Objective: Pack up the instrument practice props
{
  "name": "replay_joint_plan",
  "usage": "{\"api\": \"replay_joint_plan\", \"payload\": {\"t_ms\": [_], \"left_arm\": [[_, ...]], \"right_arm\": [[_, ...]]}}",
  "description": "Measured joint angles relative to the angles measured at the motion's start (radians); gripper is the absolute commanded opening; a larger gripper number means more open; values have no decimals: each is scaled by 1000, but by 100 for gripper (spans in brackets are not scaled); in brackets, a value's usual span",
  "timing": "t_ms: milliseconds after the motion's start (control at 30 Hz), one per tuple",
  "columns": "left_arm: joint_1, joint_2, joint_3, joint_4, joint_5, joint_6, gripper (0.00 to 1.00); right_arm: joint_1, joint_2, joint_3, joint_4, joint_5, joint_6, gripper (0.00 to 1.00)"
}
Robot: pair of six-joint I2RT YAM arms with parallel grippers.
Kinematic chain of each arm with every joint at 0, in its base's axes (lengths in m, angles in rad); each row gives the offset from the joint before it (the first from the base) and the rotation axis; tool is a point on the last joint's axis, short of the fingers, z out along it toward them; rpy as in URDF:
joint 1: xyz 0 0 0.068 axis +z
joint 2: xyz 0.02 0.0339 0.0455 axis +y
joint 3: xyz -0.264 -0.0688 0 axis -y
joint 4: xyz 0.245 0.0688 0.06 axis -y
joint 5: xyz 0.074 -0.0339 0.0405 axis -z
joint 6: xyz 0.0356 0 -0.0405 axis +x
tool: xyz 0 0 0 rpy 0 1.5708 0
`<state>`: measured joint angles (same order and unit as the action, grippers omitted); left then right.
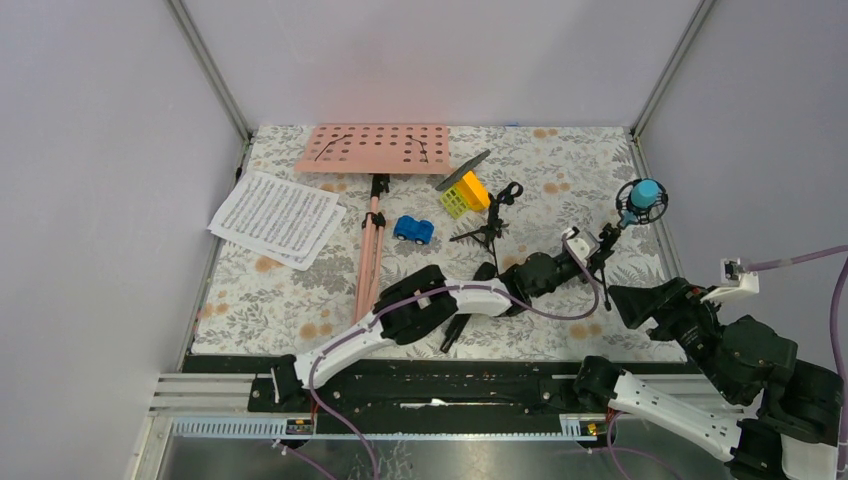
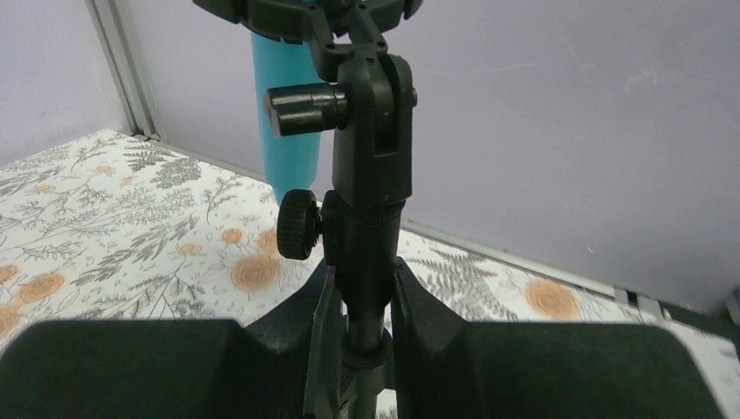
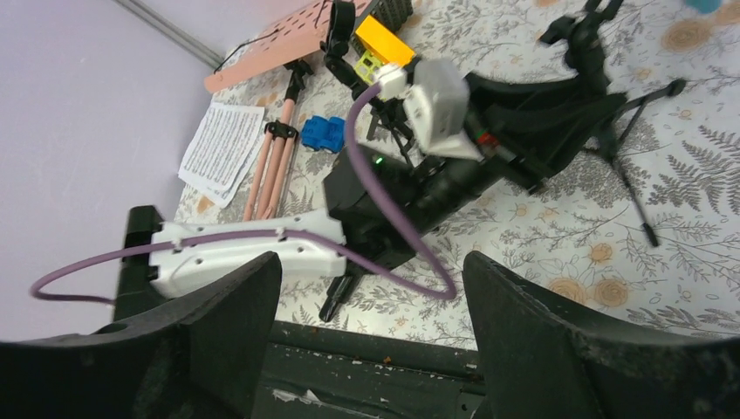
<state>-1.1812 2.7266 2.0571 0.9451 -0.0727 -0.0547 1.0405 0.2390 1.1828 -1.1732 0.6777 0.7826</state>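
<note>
Left gripper [image 2: 362,336] is on the blue mic [image 1: 641,201], at the right of the top view near the right wall; the mic stands upright on its small tripod. Wrist view: both fingers [image 2: 419,319] are pinched in on the stand stem [image 2: 366,253] just below the side knob [image 2: 299,224]; pads look to touch it on each side; nothing else in the grip. Right gripper [image 3: 366,271] is spread wide and empty, lower right of the top view, near the mic's tripod.

My read of the step: lift the blue mic out for packing. Notes:
- the grip is low on a thin stem with the heavy head above, so expect it to pivot in the pads; lift straight up, slowly, wrist level; no swing until the legs clear the table [image 1: 560,180]
- the tripod legs splay near the right gripper; bring that arm in to take hold of the mic
- any carry leftward passes over the other black tripod [image 1: 490,225], the yellow block [image 1: 465,195] and the blue toy car [image 1: 413,229]; go high
- the pink music stand [image 1: 375,150] and sheet music [image 1: 275,215] lie upper left, untouched; no container shows in any view, so the drop point is unknown
</note>
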Motion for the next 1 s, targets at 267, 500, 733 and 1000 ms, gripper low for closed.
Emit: {"api": "replay_joint_plan", "payload": {"t_ms": [267, 500, 733, 1000], "left_arm": [[-19, -243, -454, 162, 24, 45, 0], [-20, -377, -736, 306, 67, 45, 0], [-20, -430, -874, 406, 91, 22, 0], [-20, -437, -893, 420, 102, 9, 0]], "right_arm": [[0, 10, 16, -19, 59, -27, 84], [0, 122, 40, 35, 121, -191, 84], [0, 373, 49, 130, 225, -421, 86], [-3, 666, 159, 101, 362, -446, 99]]}}
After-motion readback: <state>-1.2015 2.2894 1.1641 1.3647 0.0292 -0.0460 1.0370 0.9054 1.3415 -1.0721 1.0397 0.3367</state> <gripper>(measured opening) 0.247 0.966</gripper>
